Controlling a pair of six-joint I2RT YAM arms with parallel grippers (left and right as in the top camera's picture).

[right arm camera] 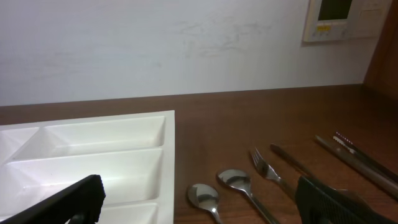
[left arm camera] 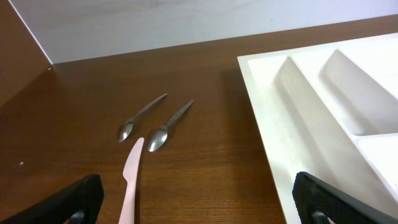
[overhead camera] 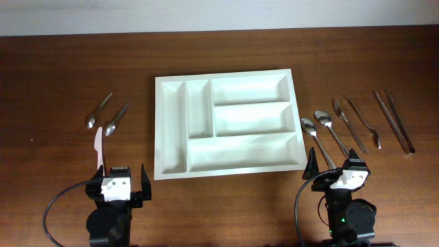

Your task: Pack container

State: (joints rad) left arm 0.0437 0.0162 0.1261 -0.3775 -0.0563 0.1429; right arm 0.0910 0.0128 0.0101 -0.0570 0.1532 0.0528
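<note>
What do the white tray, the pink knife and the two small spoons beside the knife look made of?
Cutlery tray: looks like moulded plastic, white and smooth, with a soft sheen and rounded compartment corners.
Pink knife: probably plastic, matte, an even pale pink throughout.
Two small spoons: likely metal, grey and polished, with bright reflections in the bowls.

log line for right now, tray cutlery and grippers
container: empty | left gripper: open, empty | right gripper: open, empty | pink knife: left of container | forks: right of container
</note>
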